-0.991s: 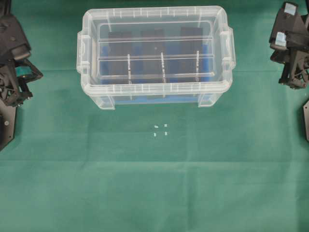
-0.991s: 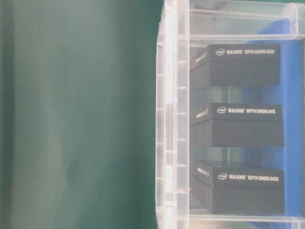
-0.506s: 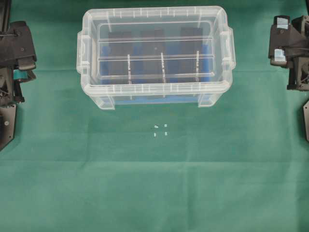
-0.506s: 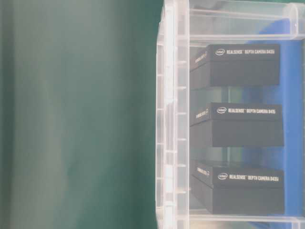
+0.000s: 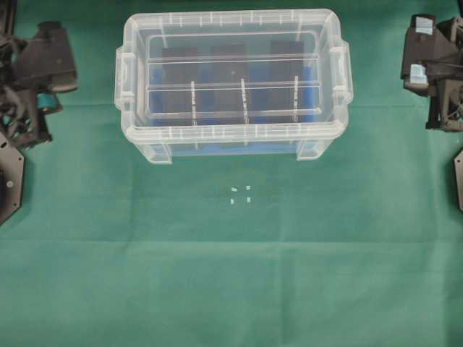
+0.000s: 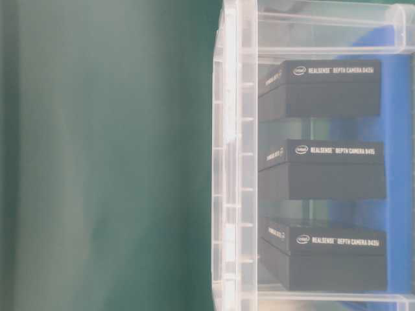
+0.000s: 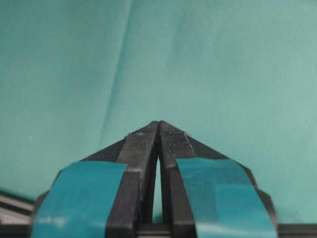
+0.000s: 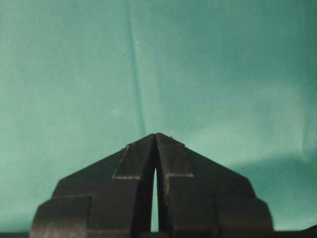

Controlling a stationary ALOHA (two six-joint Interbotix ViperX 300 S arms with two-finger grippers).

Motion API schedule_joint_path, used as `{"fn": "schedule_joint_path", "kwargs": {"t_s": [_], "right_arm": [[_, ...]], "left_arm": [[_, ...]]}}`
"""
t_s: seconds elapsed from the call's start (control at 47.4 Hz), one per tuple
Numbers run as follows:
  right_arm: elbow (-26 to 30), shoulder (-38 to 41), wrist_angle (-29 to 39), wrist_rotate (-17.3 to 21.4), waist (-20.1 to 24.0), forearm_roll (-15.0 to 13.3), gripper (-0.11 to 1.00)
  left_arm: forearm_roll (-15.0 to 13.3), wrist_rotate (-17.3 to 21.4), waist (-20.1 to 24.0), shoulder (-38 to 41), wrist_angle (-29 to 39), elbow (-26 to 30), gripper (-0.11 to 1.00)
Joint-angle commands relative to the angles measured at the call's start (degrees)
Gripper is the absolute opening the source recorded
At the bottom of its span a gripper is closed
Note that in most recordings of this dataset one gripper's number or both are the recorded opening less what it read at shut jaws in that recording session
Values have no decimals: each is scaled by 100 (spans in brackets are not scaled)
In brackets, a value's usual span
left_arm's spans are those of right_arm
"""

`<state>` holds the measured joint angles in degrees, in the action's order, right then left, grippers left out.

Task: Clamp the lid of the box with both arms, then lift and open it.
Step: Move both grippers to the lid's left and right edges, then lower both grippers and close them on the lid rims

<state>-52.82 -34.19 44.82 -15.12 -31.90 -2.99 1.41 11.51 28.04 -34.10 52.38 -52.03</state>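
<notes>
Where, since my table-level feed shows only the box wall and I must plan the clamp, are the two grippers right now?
Observer: Overhead, the left arm and right arm sit at opposite edges of the cloth, both apart from the box.
Operator: Are the jaws open for the grab?
Observer: No. The wrist views show the left gripper and right gripper both shut, with only cloth beyond them.
Operator: Is the lid seated?
Observer: Overhead, the lid lies flat on the box, with nothing touching it.
</notes>
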Motion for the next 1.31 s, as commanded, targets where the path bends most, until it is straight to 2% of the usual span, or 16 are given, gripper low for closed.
{"fn": "schedule_joint_path", "kwargs": {"t_s": [0.0,0.422,0.78,1.286], "right_arm": [[185,79,-114,-18,9,-9,0],[712,888,-475,-53,9,-9,0],[1187,1521,-668,-70,176,-9,0],[1626,2030,-817,-176,598,-9,0]], "left_arm": [[18,79,35,299,-114,343,2],[18,439,44,1318,-255,1195,2],[26,606,79,1819,-448,1362,2],[18,1072,79,2303,-510,1811,2]]}}
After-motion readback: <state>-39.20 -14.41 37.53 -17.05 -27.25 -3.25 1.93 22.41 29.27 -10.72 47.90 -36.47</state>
